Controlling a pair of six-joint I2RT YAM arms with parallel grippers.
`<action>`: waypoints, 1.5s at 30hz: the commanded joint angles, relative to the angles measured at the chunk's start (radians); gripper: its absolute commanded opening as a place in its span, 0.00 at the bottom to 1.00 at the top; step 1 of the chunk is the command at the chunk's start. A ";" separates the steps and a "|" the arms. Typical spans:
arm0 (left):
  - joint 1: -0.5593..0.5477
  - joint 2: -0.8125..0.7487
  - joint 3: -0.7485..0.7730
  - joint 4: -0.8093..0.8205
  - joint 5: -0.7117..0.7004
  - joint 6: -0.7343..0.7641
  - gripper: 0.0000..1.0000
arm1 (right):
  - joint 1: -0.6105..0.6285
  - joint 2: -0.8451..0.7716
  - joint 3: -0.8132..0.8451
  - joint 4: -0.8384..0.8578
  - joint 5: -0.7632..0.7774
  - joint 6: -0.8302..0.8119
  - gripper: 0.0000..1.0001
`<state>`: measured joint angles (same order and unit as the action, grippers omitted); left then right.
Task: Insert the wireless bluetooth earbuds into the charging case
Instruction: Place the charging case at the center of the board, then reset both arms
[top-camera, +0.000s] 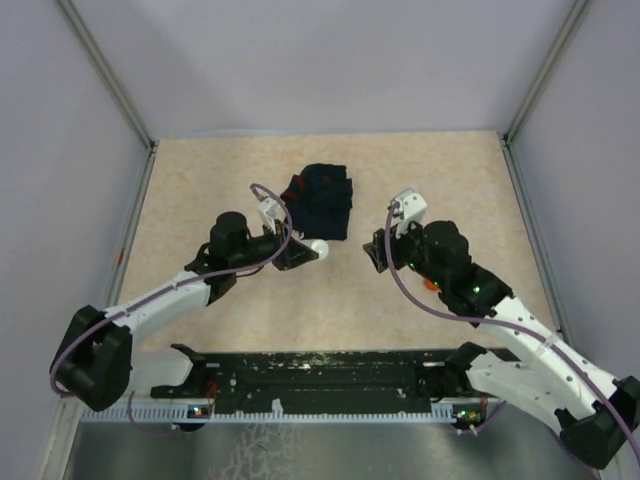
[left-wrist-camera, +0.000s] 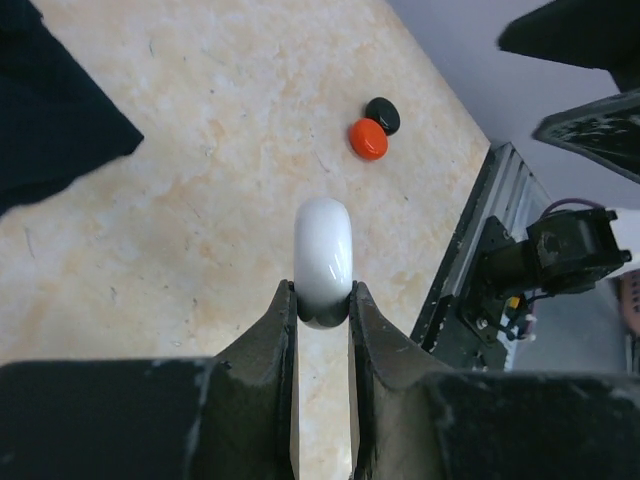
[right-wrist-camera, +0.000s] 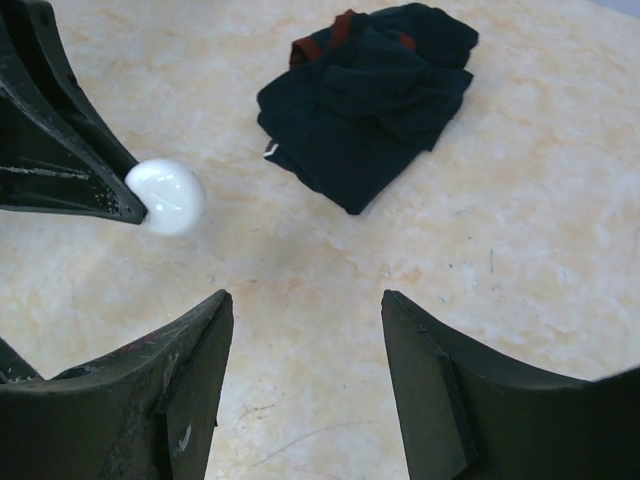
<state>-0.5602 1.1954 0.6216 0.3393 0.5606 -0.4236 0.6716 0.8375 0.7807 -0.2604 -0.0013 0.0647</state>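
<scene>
From above we count two arms, one dark navy cloth (top-camera: 322, 200) toward the back of the table (top-camera: 200, 190), and one white disc (top-camera: 317, 246) pinched in the left gripper (top-camera: 305, 250) just in front of that cloth, with the right gripper (top-camera: 383, 252) nearby. On the left wrist we see both fingers clamped on the white disc's edge, while one red disc (left-wrist-camera: 368, 139) and one black disc (left-wrist-camera: 382, 115) lie touching farther off. On the right wrist, its two fingers stand apart, holding nothing, facing the disc and cloth.
</scene>
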 joint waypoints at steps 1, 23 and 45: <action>-0.022 0.123 -0.032 0.155 0.014 -0.235 0.04 | 0.001 -0.108 -0.052 0.085 0.136 0.043 0.61; -0.222 0.630 0.110 0.216 -0.160 -0.279 0.52 | 0.000 -0.211 -0.177 0.065 0.188 0.094 0.61; -0.201 -0.052 0.079 -0.534 -0.782 -0.066 1.00 | 0.000 -0.382 -0.080 -0.269 0.388 0.143 0.77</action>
<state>-0.7635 1.2968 0.6720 0.0299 -0.0456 -0.5613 0.6716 0.5354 0.6186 -0.4786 0.2943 0.2028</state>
